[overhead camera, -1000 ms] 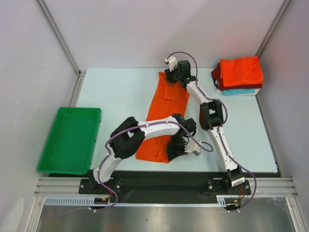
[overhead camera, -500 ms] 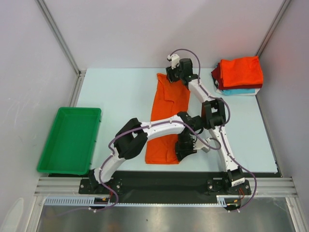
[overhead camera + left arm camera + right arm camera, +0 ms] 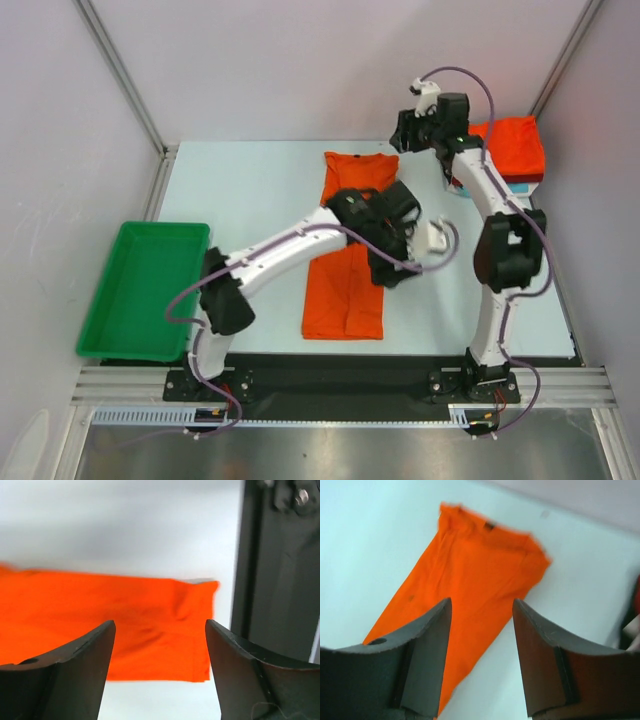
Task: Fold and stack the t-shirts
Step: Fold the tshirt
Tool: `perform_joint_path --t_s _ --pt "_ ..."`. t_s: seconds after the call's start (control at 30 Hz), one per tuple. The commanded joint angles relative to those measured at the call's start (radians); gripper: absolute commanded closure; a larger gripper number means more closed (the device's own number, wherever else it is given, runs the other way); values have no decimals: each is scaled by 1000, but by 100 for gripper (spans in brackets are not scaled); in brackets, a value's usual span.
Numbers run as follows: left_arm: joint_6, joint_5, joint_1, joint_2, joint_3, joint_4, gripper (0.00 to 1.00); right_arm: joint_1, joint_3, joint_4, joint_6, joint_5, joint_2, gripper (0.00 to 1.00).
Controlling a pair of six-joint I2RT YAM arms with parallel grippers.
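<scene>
Orange t-shirt [image 3: 345, 290], a long strip on the table [image 3: 250, 190].
We see the left gripper [image 3: 159, 625] and right gripper [image 3: 482, 602] newly released, jaws apart and empty: lengthwise fold done, cross-fold next.

The orange t-shirt [image 3: 345, 300] is seen as soft, matt cloth, lightly creased; the folded stack [image 3: 520, 145] is made of the same cloth. The counter [image 3: 240, 190] is shown pale and smooth. The green tray [image 3: 145, 290] is formed of smooth plastic. The fingers [image 3: 70, 670] of the left end effector [image 3: 159, 625] are finished in dark matt plastic.
</scene>
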Motion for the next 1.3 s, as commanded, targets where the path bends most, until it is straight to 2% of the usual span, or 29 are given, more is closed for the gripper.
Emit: perform_joint_path --t_s 0.0,0.03,0.1,0.17,0.27,0.4,0.43,0.53,0.57,0.63,0.8,0.93,1.27 --pt "-146 -70 179 -188 -41 120 22 -1 -298 -72 134 -117 -178 43" --pt "-214 -51 218 -215 -137 135 26 -4 -381 -69 159 -140 -219 43" --pt "-338 -29 327 -284 -240 179 26 -5 -559 -67 212 -197 -343 43" --pt "-416 -2 422 -365 -420 218 29 -9 -662 -55 264 -226 -454 43" --pt "-589 29 513 -449 -659 319 31 -9 -866 -43 349 -281 -548 45" --pt "-765 156 596 -576 -931 459 33 4 -1095 -21 455 -362 -698 47" --pt "-834 205 610 -587 -1030 489 34 11 -1145 -20 491 -390 -721 47" --pt "-928 279 664 -604 -1185 557 36 51 -1312 -32 553 -411 -801 49" --pt "-947 284 691 -609 -1219 587 36 82 -1386 -30 593 -412 -821 49" --pt "-999 296 711 -618 -1299 617 36 143 -1400 -61 598 -343 -876 48" --pt "-1066 352 720 -586 -1388 710 35 220 -1379 -170 657 -326 -795 52" --pt "-1114 376 720 -557 -1445 790 41 237 -1417 -101 716 -320 -743 52" --pt "-1120 428 694 -486 -1460 816 55 281 -1446 -44 763 -301 -691 52"
